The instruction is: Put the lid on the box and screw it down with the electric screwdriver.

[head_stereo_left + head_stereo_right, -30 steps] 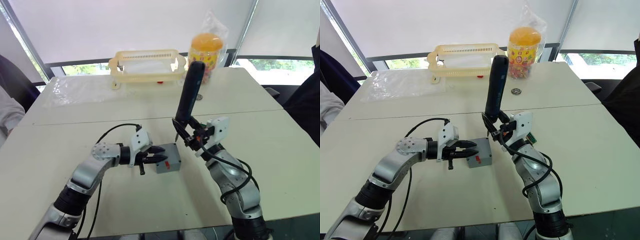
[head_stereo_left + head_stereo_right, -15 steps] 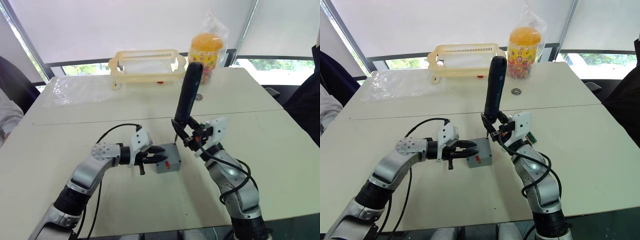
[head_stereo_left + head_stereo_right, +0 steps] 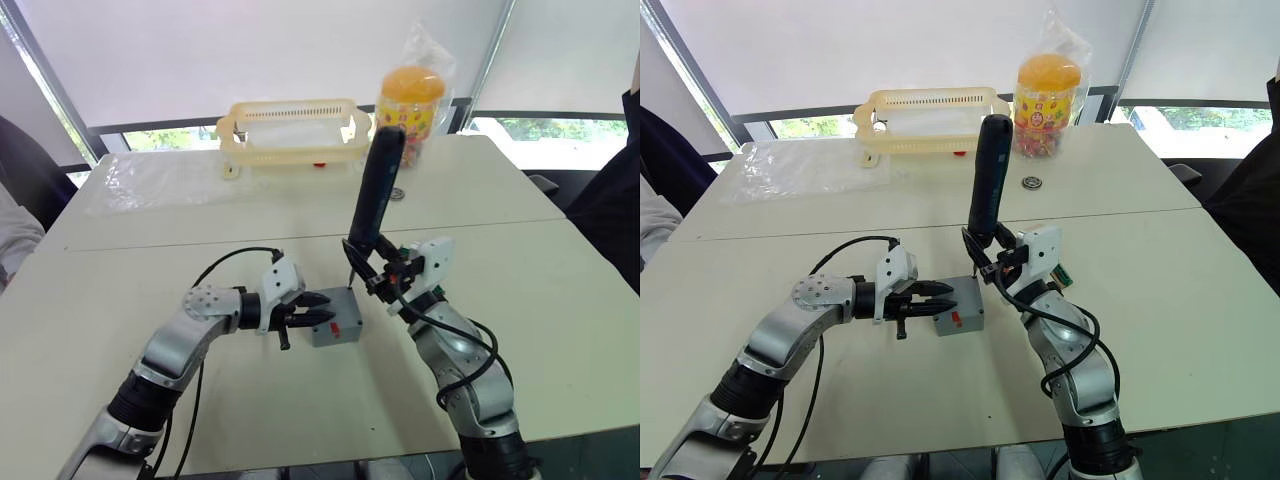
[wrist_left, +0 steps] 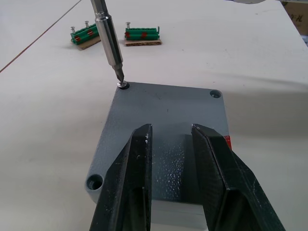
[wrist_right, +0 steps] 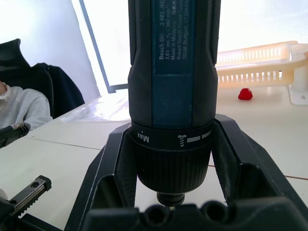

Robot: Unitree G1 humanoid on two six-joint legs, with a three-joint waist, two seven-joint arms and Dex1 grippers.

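Note:
The grey lid [image 4: 163, 115] lies on the grey box [image 3: 345, 331], whose side bears a small red mark, at the table's middle front. My left gripper [image 3: 318, 309] reaches in from the left. Its two black fingers [image 4: 130, 183] rest flat on the lid, a little apart, with nothing between them. My right gripper [image 3: 385, 272] is shut on the dark blue electric screwdriver [image 3: 376, 190], held nearly upright and leaning slightly right at the top. The metal bit [image 4: 108, 33] stands with its tip on a screw in one far corner hole of the lid.
Two green screw holders [image 4: 142, 34] lie on the table to the right of the box. Further back stand a pale yellow basket [image 3: 295, 130] and an orange-lidded jar [image 3: 410, 110] in a plastic bag. A clear plastic sheet [image 3: 150, 180] lies back left. People sit at both table ends.
The screwdriver in my right gripper has edged very slightly to the left. My left gripper and the box have not moved. The sleeve at the left edge has drawn back.

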